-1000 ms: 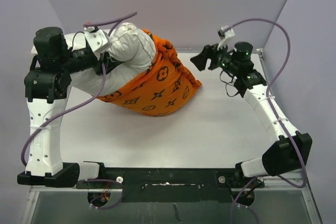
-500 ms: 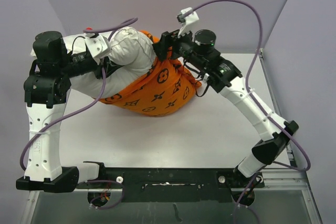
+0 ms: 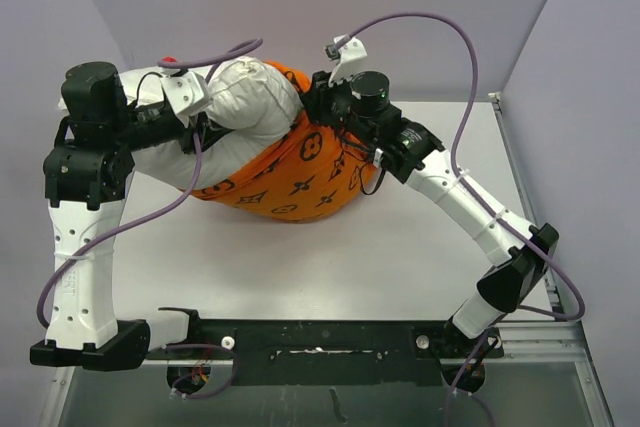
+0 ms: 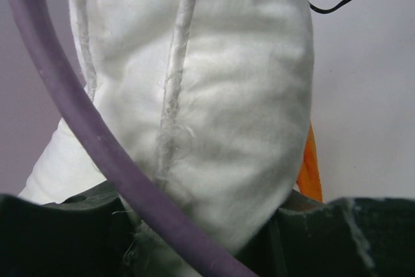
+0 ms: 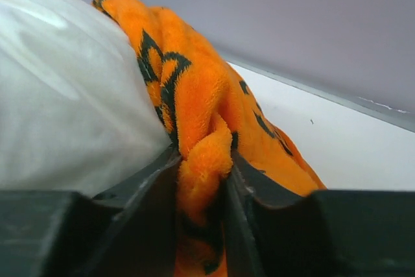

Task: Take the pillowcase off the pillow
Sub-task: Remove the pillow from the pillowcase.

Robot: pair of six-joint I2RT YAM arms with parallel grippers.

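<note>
Fingers on my right gripper [image 5: 204, 186] pinch a fold of the soft orange pillowcase with black flowers [image 5: 194, 95]. My left gripper [image 4: 201, 225] squeezes the big puffy white pillow [image 4: 227, 95], half out of that pillowcase, far back on the pale table [image 3: 400, 257].

The pillow [image 3: 245, 102] is white and plump, with seamed edges; its left part is bare, and my left claw [image 4: 207, 225] grips it there; the pillowcase [image 3: 300, 172], orange plush with black flower and diamond prints, covers the right part, bunched up; my right claw [image 5: 201, 186] pinches one fold at its far edge.
</note>
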